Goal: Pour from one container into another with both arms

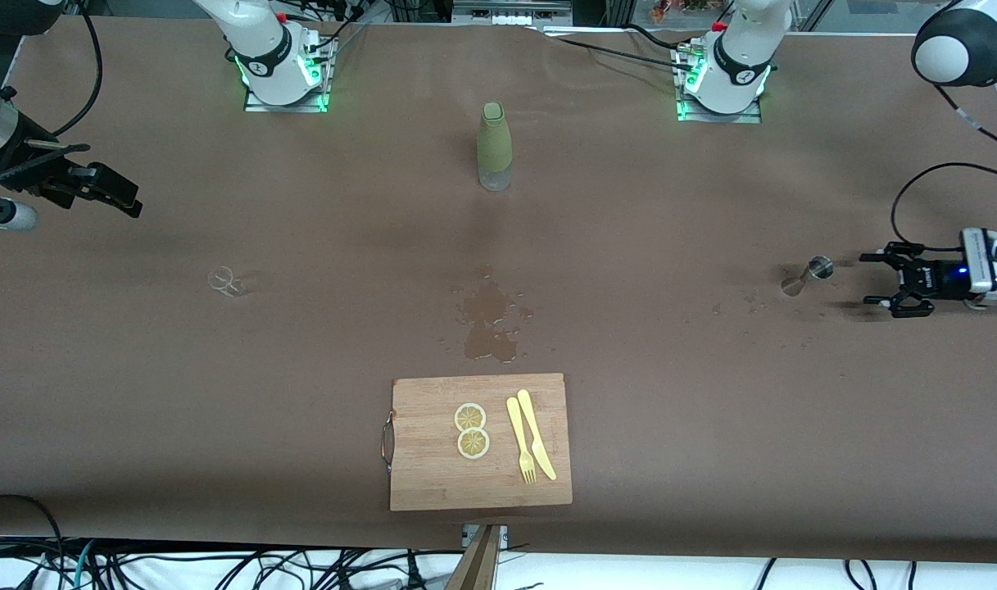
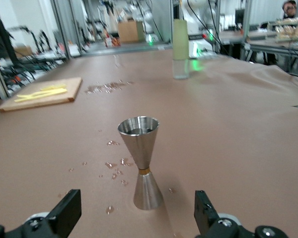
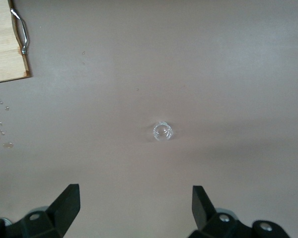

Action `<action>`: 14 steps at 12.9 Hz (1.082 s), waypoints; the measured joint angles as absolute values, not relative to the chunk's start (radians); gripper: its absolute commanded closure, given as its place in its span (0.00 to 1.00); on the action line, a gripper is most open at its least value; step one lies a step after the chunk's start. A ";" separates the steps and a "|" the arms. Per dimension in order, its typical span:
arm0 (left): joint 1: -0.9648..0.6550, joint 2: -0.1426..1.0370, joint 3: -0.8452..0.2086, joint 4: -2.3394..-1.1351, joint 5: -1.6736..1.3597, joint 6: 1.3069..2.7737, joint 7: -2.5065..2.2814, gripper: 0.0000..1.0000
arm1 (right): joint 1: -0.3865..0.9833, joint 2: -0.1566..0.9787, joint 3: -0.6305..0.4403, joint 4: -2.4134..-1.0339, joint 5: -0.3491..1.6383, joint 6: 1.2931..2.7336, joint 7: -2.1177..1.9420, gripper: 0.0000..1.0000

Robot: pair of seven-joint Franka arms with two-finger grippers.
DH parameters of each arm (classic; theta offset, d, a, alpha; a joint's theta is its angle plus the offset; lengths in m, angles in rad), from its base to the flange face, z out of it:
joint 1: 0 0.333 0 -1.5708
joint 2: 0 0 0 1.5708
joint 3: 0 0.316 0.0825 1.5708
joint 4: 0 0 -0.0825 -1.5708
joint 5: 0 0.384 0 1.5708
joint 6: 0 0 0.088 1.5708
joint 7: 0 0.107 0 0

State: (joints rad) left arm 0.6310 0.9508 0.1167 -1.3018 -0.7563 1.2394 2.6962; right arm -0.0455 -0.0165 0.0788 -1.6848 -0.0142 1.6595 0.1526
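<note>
The left tool is wide open and holds nothing; in the front view it sits low just beside the metal cup, at the left arm's end of the desk. The right tool is up in the air over the right arm's end of the desk, also open and empty. A small glass stands near that end. A green bottle stands in the middle, between the two arm bases. A wet spill lies nearer the camera than the bottle, and a board with two lemon slices, a fork and a knife lies nearer still. In the left wrist view, the metal cup stands upright ahead of the open left tool's fingers, not touched by them. It looks like there is some liquid in it, and drops lie around it. In the right wrist view, the glass is down below the open right tool, well apart from it. I think the pouring is either over or not started, since both cups stand alone and no tool grips one. The spill hints some pouring was done.
</note>
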 measured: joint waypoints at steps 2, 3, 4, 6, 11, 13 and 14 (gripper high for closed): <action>0.635 0.883 0.120 -1.302 -0.702 1.272 2.645 0.00 | -0.040 -0.017 0.079 -1.685 -0.014 1.660 0.153 0.00; 0.636 0.845 0.119 -1.303 -0.672 1.292 2.602 0.00 | -0.038 -0.017 0.079 -1.684 -0.014 1.660 0.153 0.00; 0.636 0.806 0.117 -1.305 -0.642 1.309 2.553 0.00 | -0.038 -0.017 0.079 -1.684 -0.014 1.660 0.153 0.00; 0.629 0.717 0.106 -1.332 -0.581 1.365 2.452 0.00 | -0.038 -0.017 0.079 -1.684 -0.014 1.660 0.153 0.00; 0.599 0.467 0.019 -1.546 -0.452 1.594 2.165 0.00 | -0.037 -0.017 0.079 -1.684 -0.014 1.660 0.154 0.00; 0.595 0.366 -0.003 -1.657 -0.435 1.682 2.017 0.00 | -0.037 -0.016 0.079 -1.684 -0.014 1.660 0.154 0.00; 0.595 0.320 -0.010 -1.704 -0.423 1.713 1.962 0.00 | -0.037 -0.016 0.079 -1.684 -0.014 1.660 0.154 0.00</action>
